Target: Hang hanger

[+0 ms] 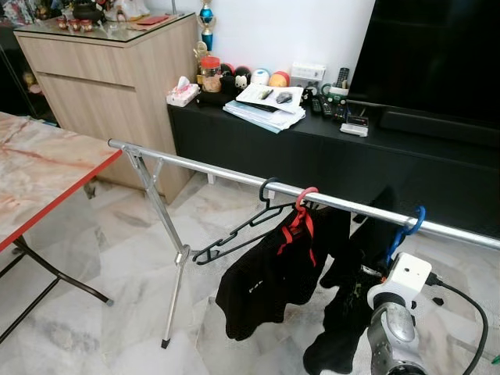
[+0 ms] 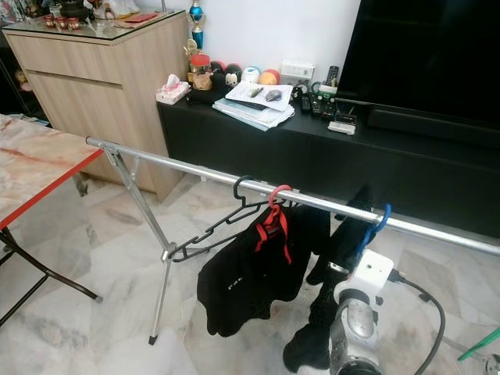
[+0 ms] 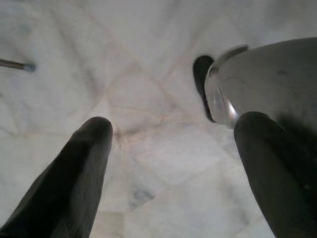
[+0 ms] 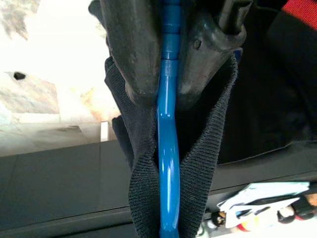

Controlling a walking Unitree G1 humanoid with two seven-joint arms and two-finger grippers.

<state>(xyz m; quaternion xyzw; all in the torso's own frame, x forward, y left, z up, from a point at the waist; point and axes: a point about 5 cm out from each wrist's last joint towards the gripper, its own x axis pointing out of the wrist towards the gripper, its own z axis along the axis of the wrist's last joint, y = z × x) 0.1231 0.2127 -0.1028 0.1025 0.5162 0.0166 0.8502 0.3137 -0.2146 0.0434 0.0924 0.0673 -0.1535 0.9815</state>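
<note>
Right claw (image 4: 168,54): clenched on blue hanger (image 4: 167,148), dark garment (image 4: 208,163) draped round its neck; hook (image 1: 412,221) at the rail (image 1: 211,171), seemingly over it. Step in hand: seating the hanger; next move likely calls for letting go once the hook sits. Left claw (image 3: 173,163): released, idle above floor (image 3: 148,89). Also on rail: black hanger (image 1: 242,228), empty; red hanger (image 1: 301,211) with dark shirt. Room: marble-topped surface (image 1: 39,168), black TV cabinet (image 1: 312,148), wooden sideboard (image 1: 117,86).

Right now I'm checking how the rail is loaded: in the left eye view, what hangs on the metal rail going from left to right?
Empty black hanger → red hanger carrying a black garment → blue hanger carrying dark clothing, its neck clamped in the right gripper.
</note>
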